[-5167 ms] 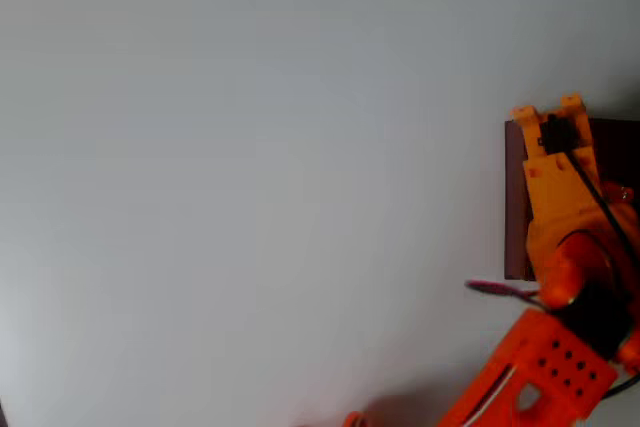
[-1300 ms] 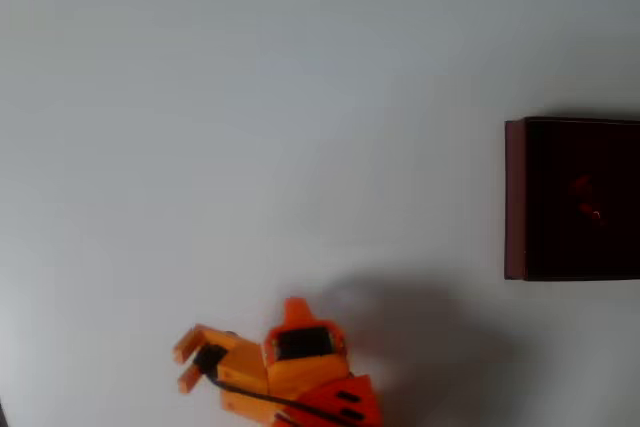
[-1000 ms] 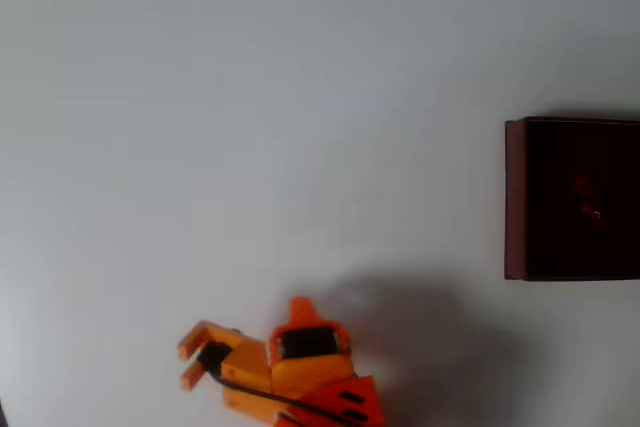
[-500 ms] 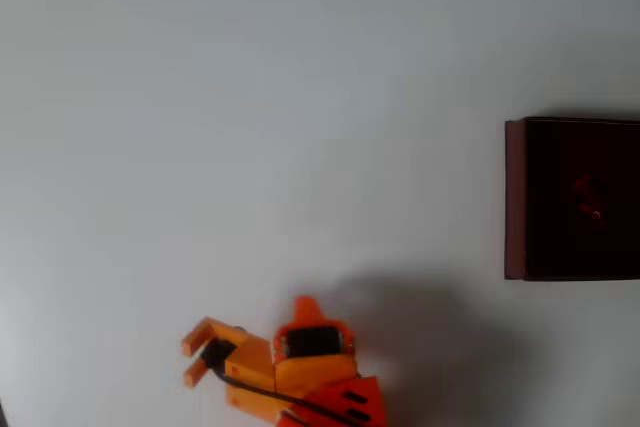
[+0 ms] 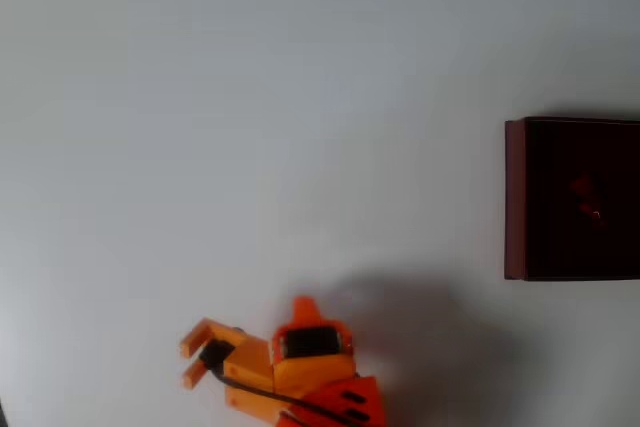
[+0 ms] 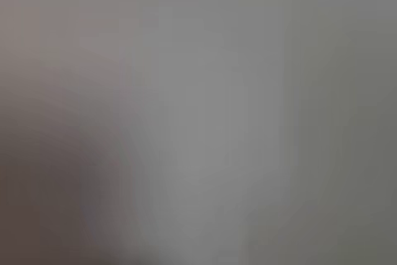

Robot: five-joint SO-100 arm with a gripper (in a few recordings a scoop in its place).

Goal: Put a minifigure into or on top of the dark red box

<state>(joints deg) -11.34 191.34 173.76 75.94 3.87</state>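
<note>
Overhead view: orange hand (image 5: 190, 357) low at the bottom edge, fingers spread apart and pointing left, nothing between them. Well apart from the dark red box (image 5: 515, 197), which sits at the right edge on the pale counter (image 5: 250, 97). Inside the box's dark interior, faint reddish specks (image 5: 588, 199), likely the minifigure lying on the floor of the box, though too small and dim to be sure. Judged from this, placement probably done, with the hand parked clear. Risks from here: mistaking those specks for mere glare and counting the task finished when nothing is in the box; or, on any return sweep toward the right, clipping the thin near wall and shoving or tipping the box, spilling whatever lies inside. No other figure visible on the bare counter for a further pick.

Wrist view: only a blurred grey field with a darker brownish smear at lower left; no fingers, box or figure discernible. Out of focus, so no use for judging clearance or confirming an empty grip.
</note>
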